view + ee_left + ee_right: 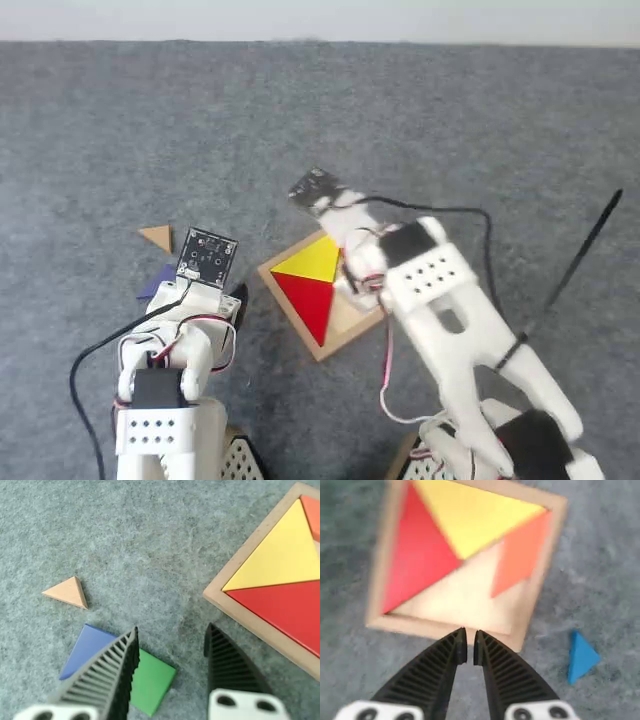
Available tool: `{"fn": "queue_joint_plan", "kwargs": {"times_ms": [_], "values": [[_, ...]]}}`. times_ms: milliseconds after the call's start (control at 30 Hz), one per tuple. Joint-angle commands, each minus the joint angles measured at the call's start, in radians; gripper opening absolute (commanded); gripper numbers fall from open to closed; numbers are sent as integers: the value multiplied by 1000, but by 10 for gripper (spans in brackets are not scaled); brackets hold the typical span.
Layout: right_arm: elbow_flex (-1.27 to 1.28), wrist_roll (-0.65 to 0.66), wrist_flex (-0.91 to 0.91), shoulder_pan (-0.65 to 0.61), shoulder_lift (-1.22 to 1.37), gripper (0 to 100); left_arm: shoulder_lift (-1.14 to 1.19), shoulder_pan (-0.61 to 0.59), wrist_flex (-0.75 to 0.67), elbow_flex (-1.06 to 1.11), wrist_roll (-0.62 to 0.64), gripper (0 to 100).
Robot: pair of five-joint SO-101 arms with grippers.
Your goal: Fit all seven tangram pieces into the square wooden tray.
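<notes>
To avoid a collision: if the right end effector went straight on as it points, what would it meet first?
Probably the near rim of the wooden tray, just ahead of the right end effector; depth is unclear.

Looks like a robotics bench: grey felt mat (450,120) over the table, white wall (320,18) behind, left arm (160,410) and right arm (455,310) trailing loose wires (460,210).

The counter (300,120) is covered in a grey, felt-like cloth. A pale wall (320,20) runs along its far edge. At one side, a thin black rod (585,250) lies slantwise on the cloth.
</notes>
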Motion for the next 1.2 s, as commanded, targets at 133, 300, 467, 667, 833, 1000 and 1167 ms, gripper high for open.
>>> {"fn": "queue_joint_plan", "kwargs": {"times_ms": [133, 300, 467, 667, 833, 1000, 1167], "values": [[112, -87, -280, 191, 39, 53, -3, -38, -18, -41, 60, 202], [110, -91, -331, 188, 127, 58, -2, -146, 26, -51, 69, 204], [95, -86, -329, 185, 166, 195, 72, -299, 57, -108, 95, 267], [86, -84, -337, 163, 173, 209, 336, -307, 3, -216, 98, 269], [89, -86, -335, 128, 174, 208, 574, -310, -3, -329, 98, 269], [95, -86, -335, 120, 179, 208, 750, -311, 0, -426, 100, 269], [98, -78, -377, 122, 259, 208, 873, -313, 23, -516, 167, 272]]}}
